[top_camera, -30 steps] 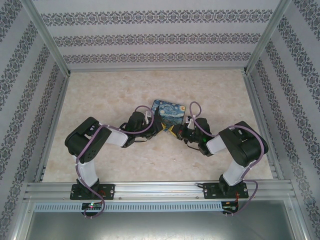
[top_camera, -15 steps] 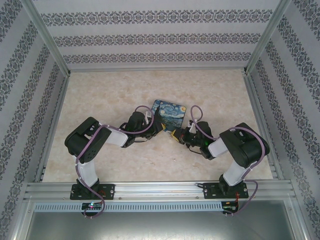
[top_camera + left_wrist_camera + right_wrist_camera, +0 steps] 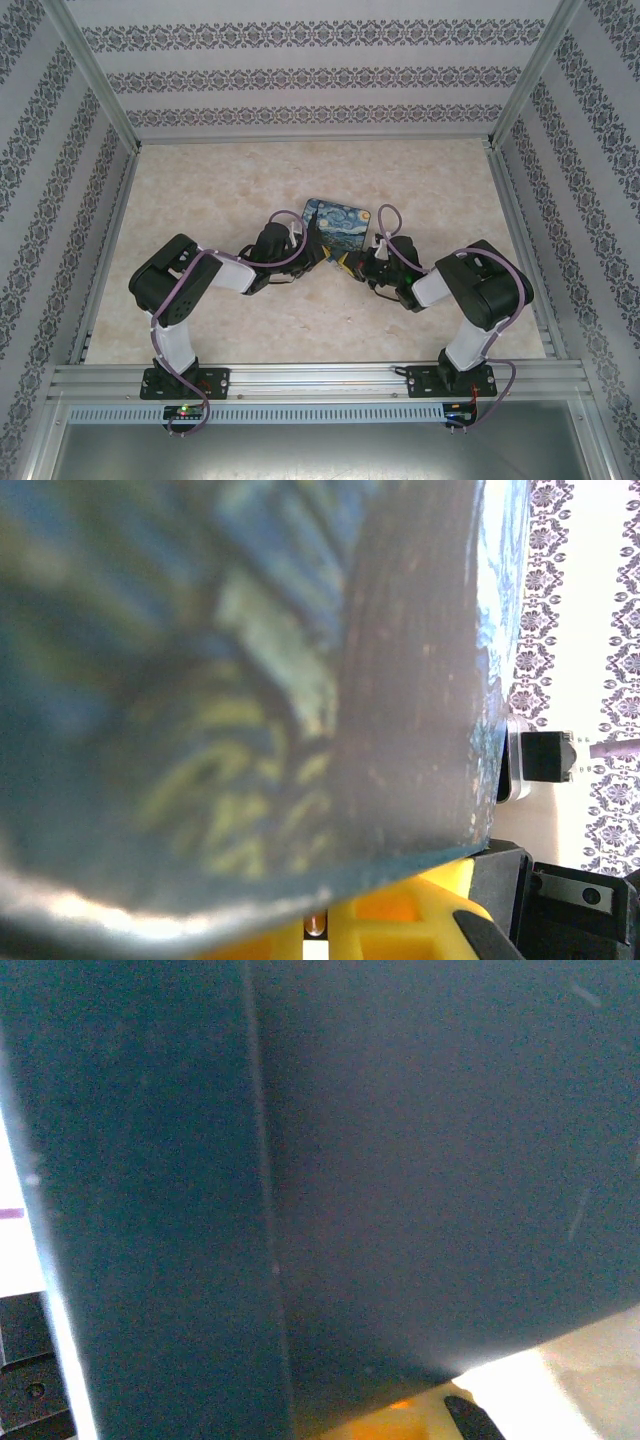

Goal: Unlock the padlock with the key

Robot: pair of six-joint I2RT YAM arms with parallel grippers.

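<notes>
Bracing looks like the left side's job: left arm (image 3: 185, 285) folded low over the counter (image 3: 230, 190), elbow out to the left, forearm running rightward so the left jaws end at the near-left edge of the tin (image 3: 337, 222). Left jaws: pressed nearly together, no gap to speak of; whether anything is pinched between them I cannot tell. From the left wrist, the tin's painted side wall sits blurred right against the lens, with my yellow finger parts (image 3: 400, 925) just under its lower edge. Judgement: this side is placed to steady the work so it does not slide when the other side pushes. Padlock: too small or too covered to pick out; judged to lie at the tin's near edge, in the narrow space where both sets of jaws converge. Key: likewise not resolved; if carried, probably by the right side, unconfirmed. Right arm (image 3: 480, 290) mirrors the left, elbow out to the right, wrist bent inward, right jaws at the tin's near-right corner, fully closed. Right wrist view: dark blue tin wall very close and out of focus, so alignment with a keyhole cannot be checked.
</notes>
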